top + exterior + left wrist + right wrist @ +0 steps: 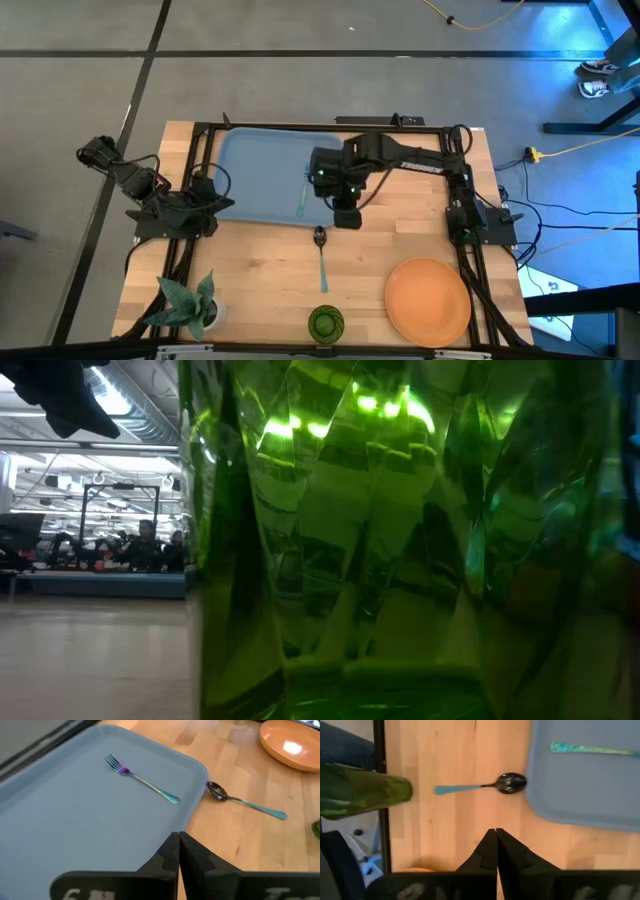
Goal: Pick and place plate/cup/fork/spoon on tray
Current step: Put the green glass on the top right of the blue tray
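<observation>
Two grippers show with fingers pressed together and nothing between them. The right gripper (pixel 347 217) hangs over the near edge of the blue-grey tray (pixel 255 165), jaws shut and empty; just ahead of its fingertips the spoon (pixel 321 257) lies on the bare wooden table (pixel 260 270), dark bowl close to the tray's rim, teal handle pointing away toward the green cup (pixel 326 323). The fork (pixel 303 198) lies inside the tray, just beside those jaws on the tray side, apart from the spoon. The orange plate (pixel 428 299) sits on the table well off to the side of the right gripper, near the front edge. The left gripper (pixel 178 851), jaws also shut and empty, waits at the tray's left edge, with the fork well ahead of its fingers. A potted plant (pixel 190 303) stands at the front left corner.
</observation>
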